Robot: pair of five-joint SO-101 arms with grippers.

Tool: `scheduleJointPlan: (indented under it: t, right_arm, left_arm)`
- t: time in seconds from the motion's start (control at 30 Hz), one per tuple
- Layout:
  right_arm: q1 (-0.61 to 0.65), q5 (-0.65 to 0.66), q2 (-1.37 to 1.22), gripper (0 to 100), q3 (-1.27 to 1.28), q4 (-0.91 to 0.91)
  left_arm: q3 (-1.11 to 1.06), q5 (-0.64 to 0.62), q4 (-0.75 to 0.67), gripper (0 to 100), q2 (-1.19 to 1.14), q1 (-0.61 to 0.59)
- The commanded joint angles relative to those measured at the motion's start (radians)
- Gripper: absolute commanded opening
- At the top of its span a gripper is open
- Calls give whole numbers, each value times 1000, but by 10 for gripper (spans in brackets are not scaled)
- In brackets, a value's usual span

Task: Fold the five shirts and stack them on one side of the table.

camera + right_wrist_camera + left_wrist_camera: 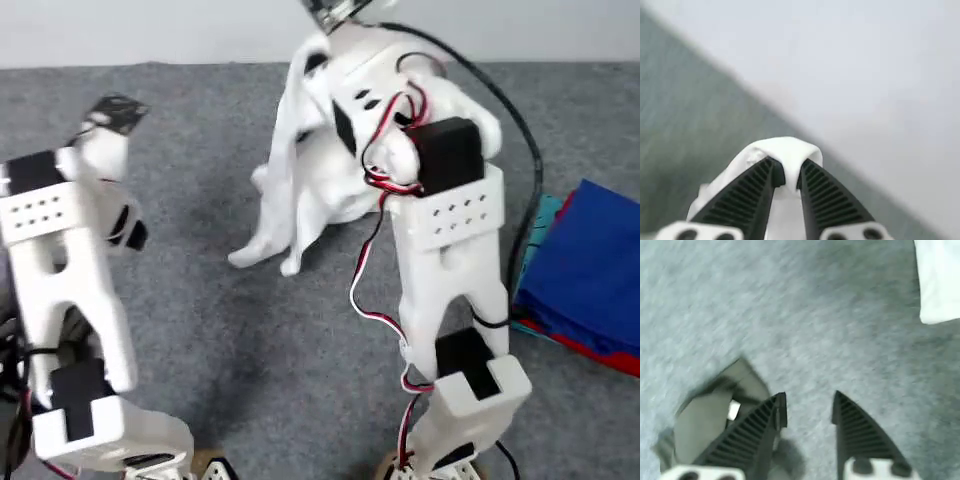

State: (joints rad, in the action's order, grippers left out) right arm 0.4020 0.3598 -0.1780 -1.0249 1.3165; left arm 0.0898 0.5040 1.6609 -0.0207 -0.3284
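While the right gripper (791, 176) is pinching the white shirt (292, 195) aloft, its length is hanging down to the table (200, 300) (lower end resting there), and the left gripper (809, 409), jaws apart, is hovering off to its side.

Lab: grey felt table (250, 330), blank wall (150, 30)
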Motion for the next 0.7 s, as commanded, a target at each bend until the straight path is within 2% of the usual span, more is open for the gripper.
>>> scheduleJointPlan:
  t: [0.0, 0.1, 0.27, 0.4, 0.67]
  right_arm:
    - [-19, 58, 74, 10, -25, -168]
    - [-13, 144, 79, 10, -25, -286]
    - [21, 282, 74, 10, -25, -421]
    - [35, 319, 71, 10, -18, -390]
    - [-31, 315, 71, 10, 51, -292]
  left_arm:
    - [24, 8, 2, 64, 15, 55]
    - [53, 5, 5, 15, 15, 52]
    - [140, -78, 6, 16, 17, 14]
    - [206, -81, 37, 17, 15, 25]
    - [229, -81, 69, 34, 8, 198]
